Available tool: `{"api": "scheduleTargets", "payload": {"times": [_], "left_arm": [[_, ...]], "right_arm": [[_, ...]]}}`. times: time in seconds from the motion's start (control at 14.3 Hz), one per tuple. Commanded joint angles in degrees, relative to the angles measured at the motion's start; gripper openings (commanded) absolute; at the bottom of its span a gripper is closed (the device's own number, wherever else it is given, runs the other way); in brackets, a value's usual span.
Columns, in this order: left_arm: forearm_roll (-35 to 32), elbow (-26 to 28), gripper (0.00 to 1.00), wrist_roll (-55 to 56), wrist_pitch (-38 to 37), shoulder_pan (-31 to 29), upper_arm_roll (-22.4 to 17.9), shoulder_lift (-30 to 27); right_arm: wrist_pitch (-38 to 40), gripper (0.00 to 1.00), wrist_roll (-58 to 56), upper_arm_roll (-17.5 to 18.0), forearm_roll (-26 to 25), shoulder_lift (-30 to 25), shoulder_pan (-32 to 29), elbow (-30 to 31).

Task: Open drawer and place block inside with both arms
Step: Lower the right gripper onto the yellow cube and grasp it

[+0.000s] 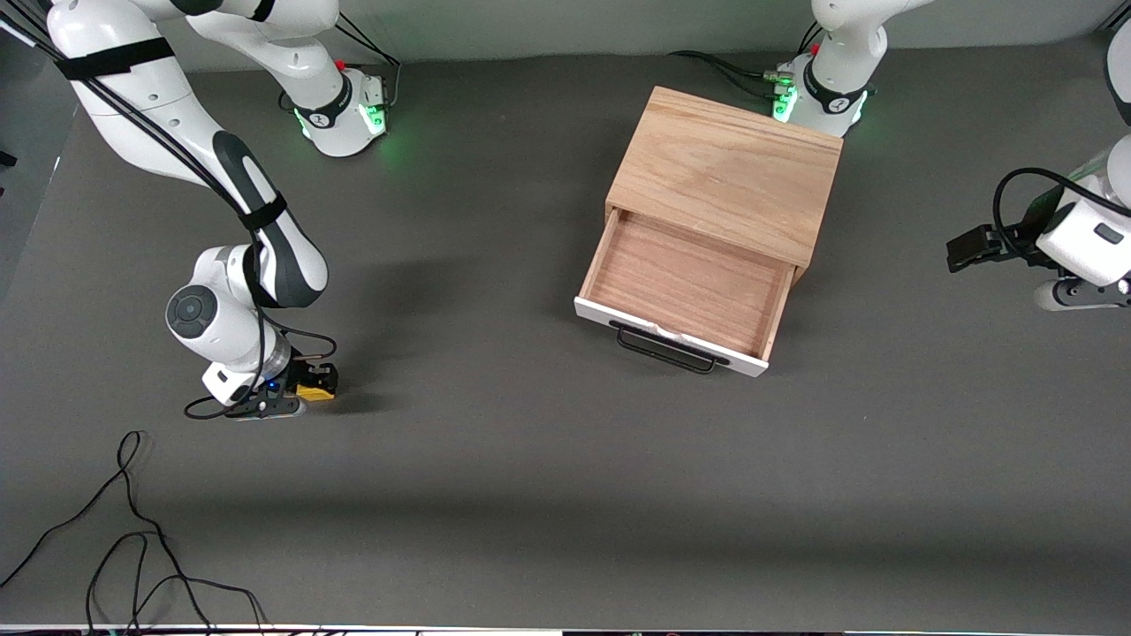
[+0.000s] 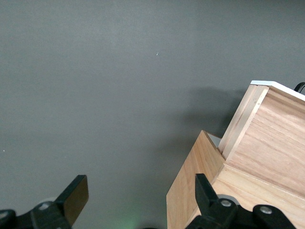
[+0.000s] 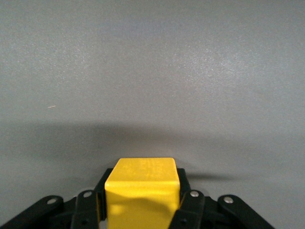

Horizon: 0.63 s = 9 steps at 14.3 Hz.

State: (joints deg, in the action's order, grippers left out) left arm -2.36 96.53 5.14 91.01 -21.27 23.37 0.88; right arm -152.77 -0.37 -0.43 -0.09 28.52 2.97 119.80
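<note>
The light oak cabinet point(image 1: 729, 172) stands toward the left arm's end of the table. Its white-fronted drawer point(image 1: 685, 283) is pulled open, showing a bare reddish-brown inside, with the black wire handle point(image 1: 664, 349) on its front. My right gripper point(image 1: 309, 389) is low at the table near the right arm's end, shut on the small yellow block point(image 1: 315, 391). In the right wrist view the block point(image 3: 142, 188) sits between the jaws of that gripper point(image 3: 142, 202). My left gripper point(image 1: 967, 249) waits open and empty beside the cabinet. The left wrist view shows it point(image 2: 140, 195) pointing down at the table, with the cabinet at the lower right.
Loose black cables point(image 1: 132, 539) lie on the grey table near the front camera at the right arm's end. The two arm bases point(image 1: 345, 106) stand along the table's edge farthest from the camera.
</note>
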Motion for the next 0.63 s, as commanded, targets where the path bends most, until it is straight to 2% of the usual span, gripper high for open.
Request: {"api": "scheduleTargets", "payload": {"times": [0.0, 0.07, 0.14, 0.28, 0.35, 0.42, 0.56], "left_arm": [[0.1, 1.5, 1.0, -2.9, 1.6, -0.7, -0.3, -1.9], [0.2, 0.9, 1.0, -3.4, 1.7, 0.2, -0.8, -1.7], [0.2, 0.0, 1.0, -3.5, 1.3, 3.3, -4.5, -1.3], [0.2, -0.8, 1.0, -3.4, 1.4, 16.5, -17.5, -1.0], [0.2, -1.1, 1.0, -3.3, 1.5, 21.4, -22.0, -0.9], [0.1, -1.2, 1.0, -3.3, 1.3, 22.8, -23.5, -0.9], [0.1, -1.3, 1.0, -3.3, 1.1, 22.8, -23.5, -1.0]], "right_arm": [[0.8, 0.19, 1.2, 0.2, 0.3, -1.6, 0.7, -0.4], [2.5, 0.19, 1.3, 0.7, 0.3, -2.5, 0.8, -1.0], [5.3, 0.19, 2.2, 1.1, 0.3, -3.7, 0.9, -3.0], [16.6, 0.19, 5.2, 1.1, 0.4, -5.9, 3.0, -9.1], [23.2, 0.19, 7.1, 1.1, 0.4, -6.6, 4.0, -13.1], [29.1, 0.19, 9.0, 1.1, 0.4, -6.8, 5.2, -17.4], [41.8, 0.19, 14.7, 1.1, 1.3, -6.6, 8.4, -28.0]]}}
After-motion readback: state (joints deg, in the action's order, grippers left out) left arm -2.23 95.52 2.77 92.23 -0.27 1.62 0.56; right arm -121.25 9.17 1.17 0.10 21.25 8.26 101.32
